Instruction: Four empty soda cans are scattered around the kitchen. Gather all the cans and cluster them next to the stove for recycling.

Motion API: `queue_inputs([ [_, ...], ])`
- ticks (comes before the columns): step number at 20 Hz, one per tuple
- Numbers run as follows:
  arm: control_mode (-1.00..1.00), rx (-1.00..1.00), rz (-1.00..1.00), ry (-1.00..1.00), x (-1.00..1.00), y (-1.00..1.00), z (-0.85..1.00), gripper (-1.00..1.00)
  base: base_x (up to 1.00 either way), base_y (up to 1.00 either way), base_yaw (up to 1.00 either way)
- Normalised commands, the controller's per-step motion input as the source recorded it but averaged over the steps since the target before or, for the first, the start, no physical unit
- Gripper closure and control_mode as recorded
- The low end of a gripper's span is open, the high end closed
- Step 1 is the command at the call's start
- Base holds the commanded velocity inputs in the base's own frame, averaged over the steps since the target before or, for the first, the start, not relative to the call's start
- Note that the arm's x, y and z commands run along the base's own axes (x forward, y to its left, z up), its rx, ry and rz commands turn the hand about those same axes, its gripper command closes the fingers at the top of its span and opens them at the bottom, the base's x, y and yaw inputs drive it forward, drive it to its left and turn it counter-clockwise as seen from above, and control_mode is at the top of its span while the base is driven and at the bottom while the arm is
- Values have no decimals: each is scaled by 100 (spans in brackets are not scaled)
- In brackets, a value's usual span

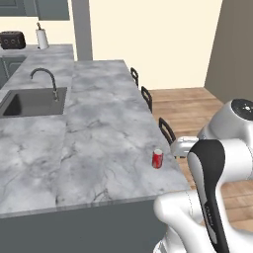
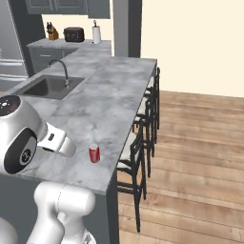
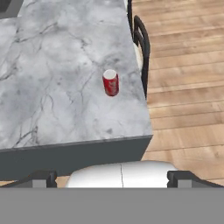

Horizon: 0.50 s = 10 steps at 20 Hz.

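Red soda can (image 3: 110,82) upright on the grey marble desk (image 1: 99,143), near the desk's corner, close to the edge that faces the stools. Left base view: can (image 1: 157,159) at about 4 o'clock of the desk top. Right base view: can (image 2: 94,153) at about 7 o'clock of frame centre, just past the white arm's link. Bare marble all round the can, nothing touching it.

Pincer (image 3: 112,178): two dark finger tips at the bottom of the hand view, spread wide apart, nothing between them, holding nothing. It sits off the desk's near edge, well apart from the can, which lies at 12 o'clock from it.

Around: black stools (image 2: 143,138) in a row along the desk's right side, tucked under the overhang; one stool back (image 3: 142,41) at 1 o'clock of the can in the hand view. Wood floor (image 2: 200,157) beyond them.

Sink (image 1: 29,103) sunk in the desk at 9 o'clock of the left base view, curved faucet (image 1: 47,79) at its rim; basin looks empty, dark inside. Back counter: black toaster (image 1: 12,39), paper towel roll (image 1: 42,38), and a knife block (image 2: 52,32) in the right base view. Grey pillar (image 1: 82,29) rises from the desk's far end.
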Motion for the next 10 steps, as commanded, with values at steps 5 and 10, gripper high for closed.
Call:
queue_inputs([
  [5,-100,0,4,4,9,0,0,-100,2,0,0],
  [10,-100,0,8,14,7,-2,9,-100,0,0,0],
])
